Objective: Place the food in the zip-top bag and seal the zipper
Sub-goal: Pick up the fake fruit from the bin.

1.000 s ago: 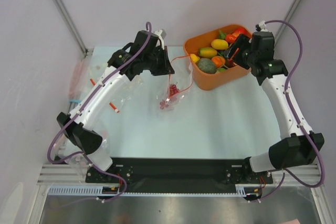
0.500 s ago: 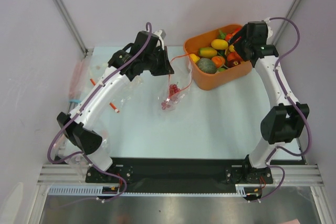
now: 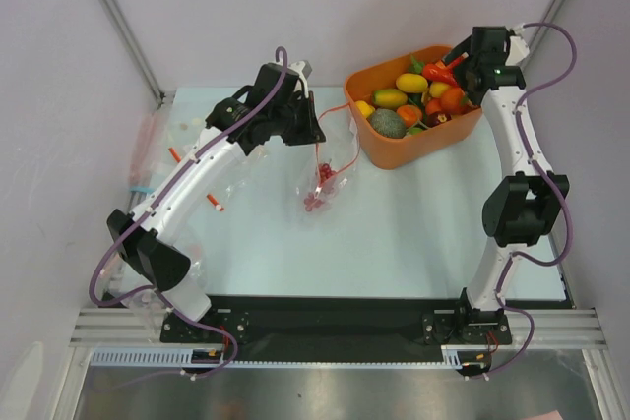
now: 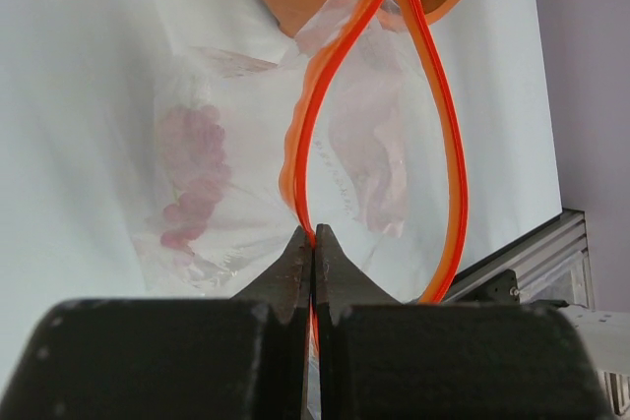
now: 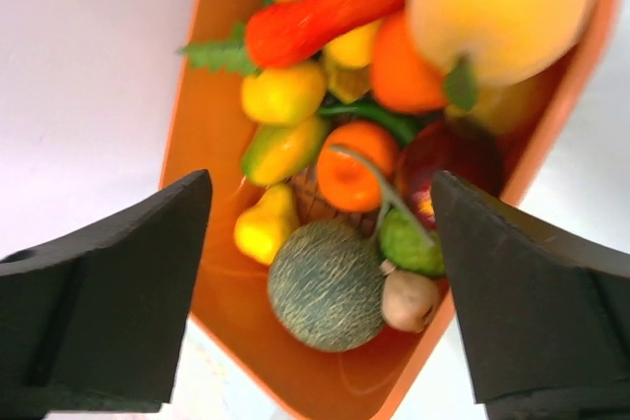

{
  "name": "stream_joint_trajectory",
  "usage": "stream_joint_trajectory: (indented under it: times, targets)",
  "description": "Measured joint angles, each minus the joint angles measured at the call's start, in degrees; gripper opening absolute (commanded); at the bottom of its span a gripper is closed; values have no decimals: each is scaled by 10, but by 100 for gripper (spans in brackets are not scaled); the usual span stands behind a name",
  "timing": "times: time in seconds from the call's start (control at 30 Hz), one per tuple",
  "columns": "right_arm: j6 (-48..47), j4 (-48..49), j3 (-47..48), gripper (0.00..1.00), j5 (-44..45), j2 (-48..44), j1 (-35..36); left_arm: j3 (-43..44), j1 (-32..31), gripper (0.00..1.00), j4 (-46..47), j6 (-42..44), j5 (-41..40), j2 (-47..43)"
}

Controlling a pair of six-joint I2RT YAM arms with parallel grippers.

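My left gripper [image 3: 313, 130] is shut on the red-orange zipper [image 3: 340, 108] of the clear zip-top bag [image 3: 330, 176], left of the orange tub [image 3: 394, 154]. In the left wrist view the jaws [image 4: 313, 243] pinch one side of the zipper [image 4: 445, 145], whose loop gapes open. Red grapes [image 4: 192, 174] lie inside the bag [image 4: 364, 145]. My right gripper [image 3: 461, 58] is open and empty above the tub's far right end. In the right wrist view it [image 5: 320, 194] hovers over a red chili [image 5: 325, 12], an orange [image 5: 359, 164] and a mango [image 5: 281, 150].
The tub [image 5: 212, 95] also holds a green melon [image 5: 325, 287], a yellow pear [image 5: 261, 228] and other toy food. Spare clear bags [image 3: 162, 135] lie at the table's left edge. A small orange piece [image 3: 214, 202] lies beside the left arm. Walls stand close behind.
My right arm has drawn back and swung toward the tub's far right end, straightening out. The left gripper keeps its hold on the zipper; the bag barely moved.
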Motion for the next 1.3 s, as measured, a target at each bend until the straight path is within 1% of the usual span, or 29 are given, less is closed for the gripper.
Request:
stream_joint_trajectory:
  times: [0.23, 0.33, 0.6, 0.97, 1.07, 1.1, 1.17, 1.2, 1.3]
  targets:
    - [-3, -21, 28, 100, 10, 26, -54, -11, 0, 0, 17, 9, -10, 0]
    - [-8, -35, 56, 100, 19, 49, -66, -16, 0, 0, 20, 13, -14, 0]
    - [-27, -71, 125, 100, 37, 100, -68, -16, 0, 0, 30, 23, -16, 0]
    - [-54, -87, 131, 99, 52, 142, -71, -16, 0, 0, 33, 34, -24, 1]
    - [-62, -87, 137, 87, 53, 157, -71, -16, 0, 1, 33, 35, -24, 4]
    - [-67, -88, 140, 80, 57, 161, -71, -16, 0, 0, 33, 36, -25, 4]
    - [-71, -84, 148, 74, 57, 163, -70, -16, 0, 0, 33, 38, -26, 5]
    - [-74, -82, 150, 66, 57, 164, -69, -16, 0, 0, 33, 38, -27, 5]
    - [-84, -79, 151, 56, 62, 164, -67, -16, 0, 0, 33, 38, -29, 5]
